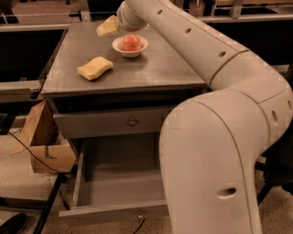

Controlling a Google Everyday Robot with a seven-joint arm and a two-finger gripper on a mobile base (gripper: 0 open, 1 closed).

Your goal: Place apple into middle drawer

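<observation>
Apple (131, 42) rests in the bowl (115, 45) on the worktop (155, 68); middle drawer (119, 178) stands open. Your pincer (109, 26) hangs beside the bowl; it is spread wide. Pickup and placement are yet to do.

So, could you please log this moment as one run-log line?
apple in white bowl on cabinet top | middle drawer open | end effector beside bowl, apart from apple

Arm (249, 91): one, white, filling my right foreground. Elbow joint (210, 160): bulky, nearest the camera. Forearm (183, 32): stretched up and left, away from me. Gripper (108, 26): one, tan, at the arm's far end, top of view, just left of the wrist (130, 11).
</observation>
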